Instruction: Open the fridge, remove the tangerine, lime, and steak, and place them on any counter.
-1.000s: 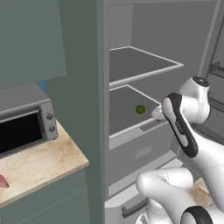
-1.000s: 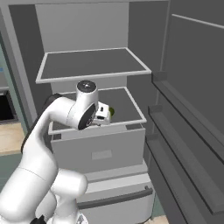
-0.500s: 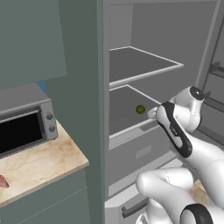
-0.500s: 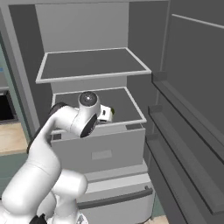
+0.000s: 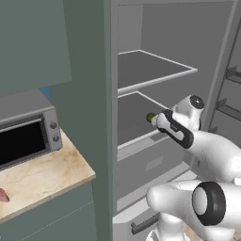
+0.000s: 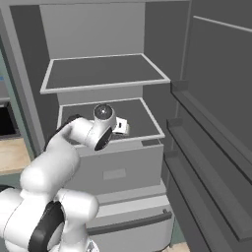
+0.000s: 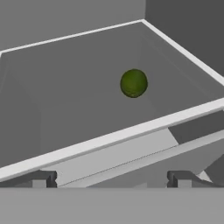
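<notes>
Reaching toward the lower shelf of the opened fridge (image 6: 147,29), the gripper (image 7: 111,178) is seen with its jaws spread wide and nothing held.

Nearest in the hand view, the two fingertips (image 7: 41,178) are set well apart, just short of the shelf's pale front rim. Beyond that rim, the lime (image 7: 134,83) is found resting alone on the grey shelf, ahead of the gripper and slightly right of centre, apart from it. In the left base view, the lime (image 5: 150,117) is partly hidden behind the hand. Off to the left, a pink steak (image 5: 3,195) lies on the counter (image 5: 42,176).
</notes>
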Robot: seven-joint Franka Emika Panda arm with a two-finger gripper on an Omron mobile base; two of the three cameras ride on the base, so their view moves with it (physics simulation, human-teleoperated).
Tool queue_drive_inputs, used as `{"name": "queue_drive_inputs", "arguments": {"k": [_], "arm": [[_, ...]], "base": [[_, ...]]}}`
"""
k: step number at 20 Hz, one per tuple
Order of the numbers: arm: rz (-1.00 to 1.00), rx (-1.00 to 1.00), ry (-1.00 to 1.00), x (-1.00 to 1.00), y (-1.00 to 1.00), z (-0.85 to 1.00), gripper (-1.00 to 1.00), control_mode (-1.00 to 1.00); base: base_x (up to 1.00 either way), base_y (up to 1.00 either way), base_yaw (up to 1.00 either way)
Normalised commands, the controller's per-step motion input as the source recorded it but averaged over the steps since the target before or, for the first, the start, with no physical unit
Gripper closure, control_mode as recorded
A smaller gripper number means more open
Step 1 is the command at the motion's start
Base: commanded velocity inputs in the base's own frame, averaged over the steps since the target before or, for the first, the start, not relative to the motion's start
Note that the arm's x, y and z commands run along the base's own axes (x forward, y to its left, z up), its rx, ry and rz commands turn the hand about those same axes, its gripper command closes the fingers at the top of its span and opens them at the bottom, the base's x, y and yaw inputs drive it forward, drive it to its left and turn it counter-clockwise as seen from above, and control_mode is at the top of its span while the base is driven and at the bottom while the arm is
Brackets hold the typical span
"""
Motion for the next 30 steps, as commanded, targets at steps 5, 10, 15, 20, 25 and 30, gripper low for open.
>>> {"name": "queue_drive_inputs", "arguments": {"k": [5,10,15,20,25,30], "arm": [[0.0,0.0,0.05,0.74,-0.1,-0.02,-1.0,-1.0],[0.0,0.0,0.0,0.71,-0.08,-0.24,-1.0,-1.0],[0.0,0.0,0.0,0.56,-0.02,-0.32,-1.0,-1.0],[0.0,0.0,0.0,0.39,0.0,-0.14,-1.0,-1.0],[0.0,0.0,0.0,0.39,0.0,-0.21,-1.0,-1.0],[0.0,0.0,0.0,0.43,0.0,-0.32,-1.0,-1.0]], "base": [[0.0,0.0,0.0],[0.0,0.0,0.0],[0.0,0.0,0.0],[0.0,0.0,0.0],[0.0,0.0,0.0],[0.0,0.0,0.0]]}}
